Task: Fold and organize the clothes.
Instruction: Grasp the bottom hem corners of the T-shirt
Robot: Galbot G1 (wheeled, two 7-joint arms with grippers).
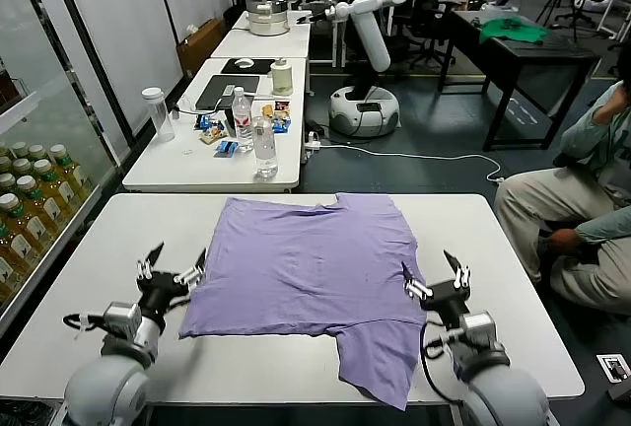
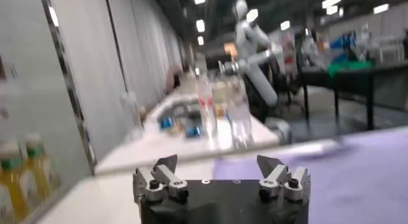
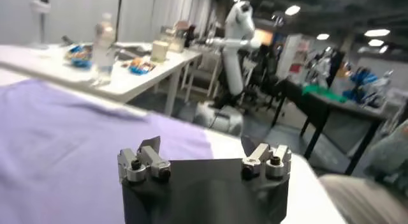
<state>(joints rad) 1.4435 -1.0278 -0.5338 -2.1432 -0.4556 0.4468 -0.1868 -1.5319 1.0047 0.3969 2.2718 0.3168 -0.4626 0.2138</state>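
Lavender T-shirt [image 1: 311, 273] lies spread flat on the white table [image 1: 513, 327], one sleeve hanging toward the near edge; no fold looks made yet, so the whole job remains. Left gripper [image 1: 170, 273] hovers just beside the shirt's left hem, right gripper [image 1: 438, 281] at its right edge, both spread wide and empty.

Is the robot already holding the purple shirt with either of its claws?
No: in the head view the left gripper and right gripper are both open and empty, beside the flat T-shirt.
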